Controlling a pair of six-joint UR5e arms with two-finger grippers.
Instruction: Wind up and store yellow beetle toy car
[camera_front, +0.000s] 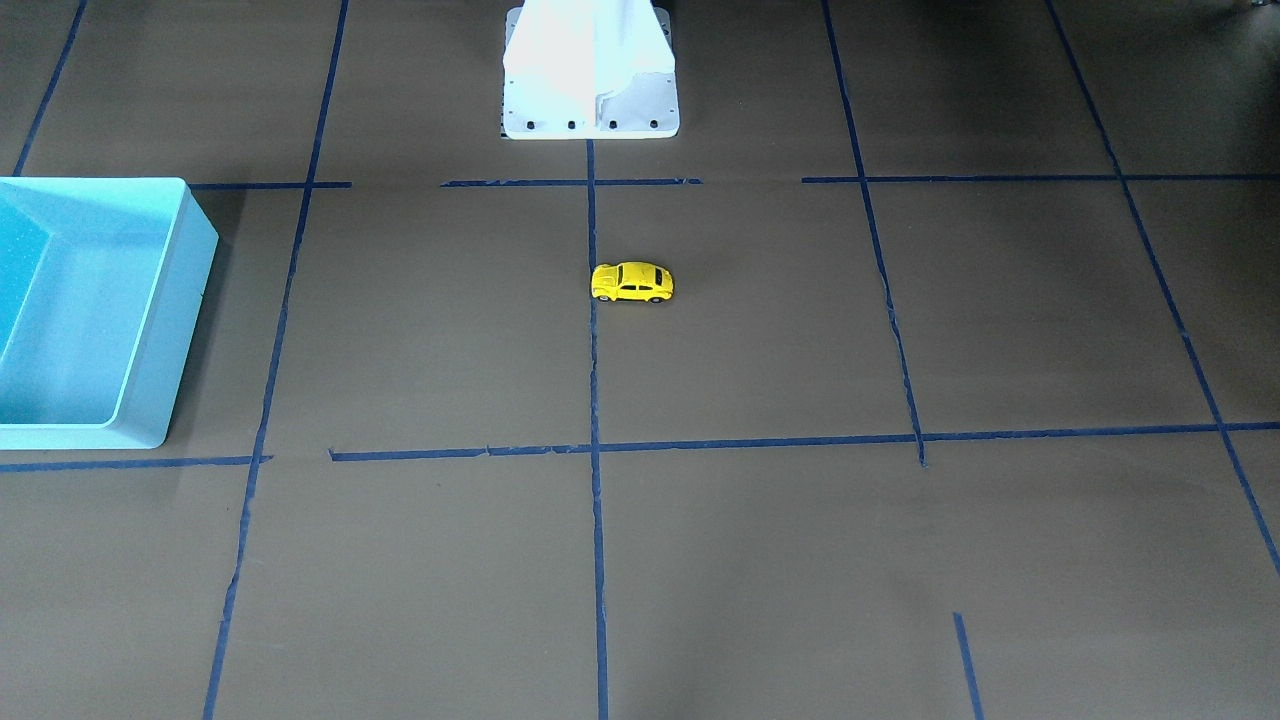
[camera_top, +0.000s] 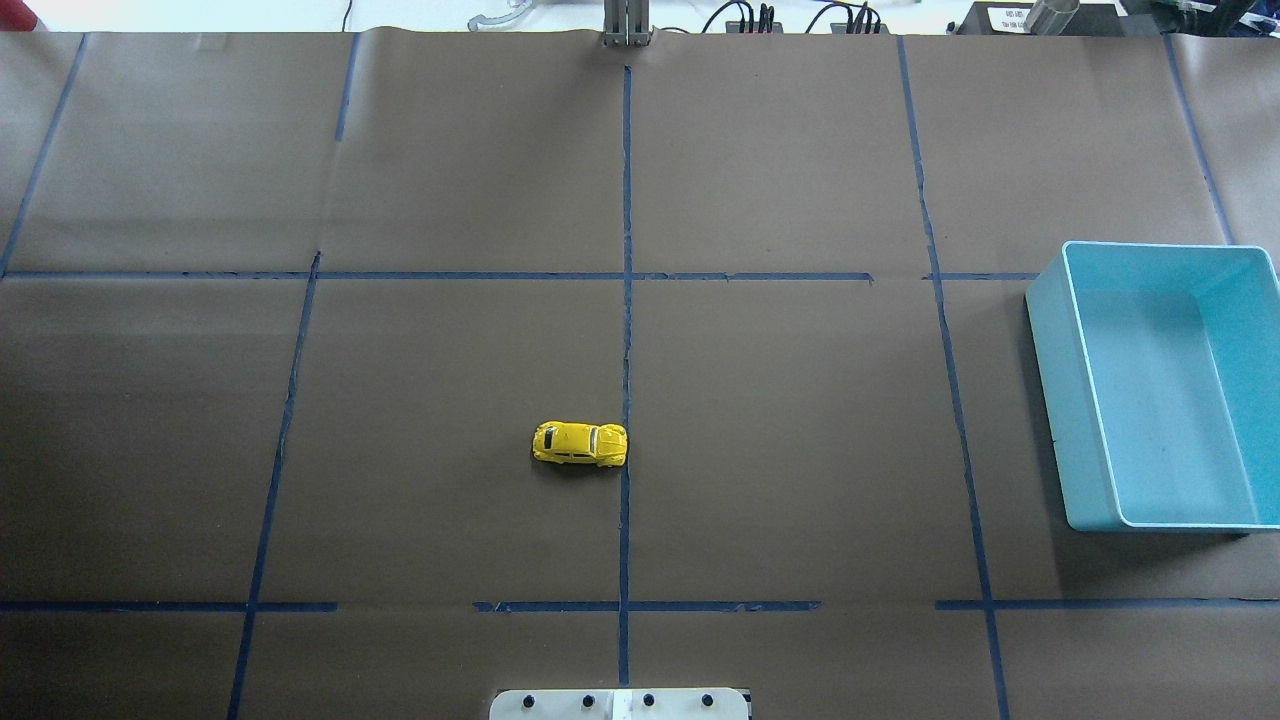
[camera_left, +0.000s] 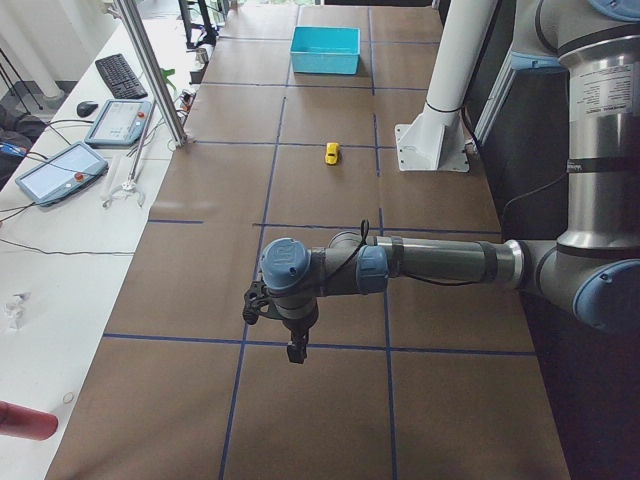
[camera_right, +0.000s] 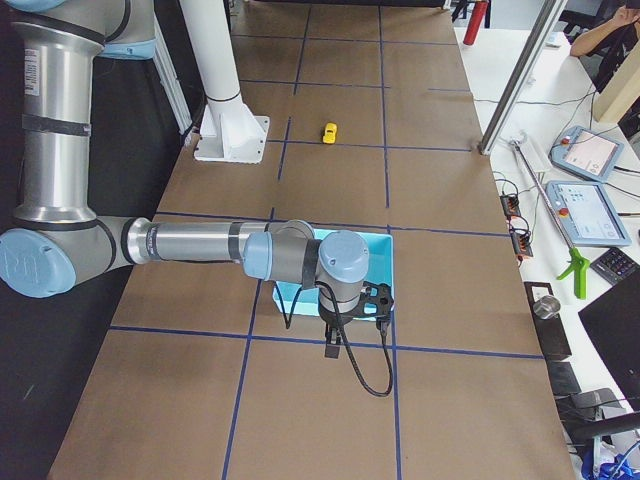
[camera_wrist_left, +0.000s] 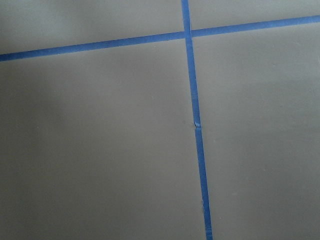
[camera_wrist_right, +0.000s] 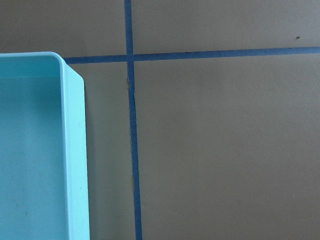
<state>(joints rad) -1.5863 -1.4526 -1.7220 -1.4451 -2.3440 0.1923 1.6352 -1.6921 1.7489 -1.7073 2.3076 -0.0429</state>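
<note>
Yellow beetle toy car (camera_top: 580, 444) is on its wheels near table centre, lying crosswise to the robot. One end is on the centre blue tape line (camera_top: 625, 350) and the body is on the robot's left side of it. Nothing touches it. Light blue bin (camera_top: 1050, 400) is well apart at the robot's right, and the car isn't in it. Left gripper (camera_left: 296, 350) hangs over bare brown paper (camera_top: 450, 350) toward the table's left end, far from the car. Right gripper (camera_right: 331, 350) hangs by the bin's corner. Both show only in the side views and neither wrist view shows fingers, so I can't tell whether either is released or clenched; neither visibly holds anything. My read: we're at step zero, approach not begun, wind-up and storing both pending. Next move calls for one arm to travel to centre, have its fingers spread, line them across the car's narrow sides and come straight down. It's tiny and free-rolling, so an off-centre touch likely shoves it away.
</note>
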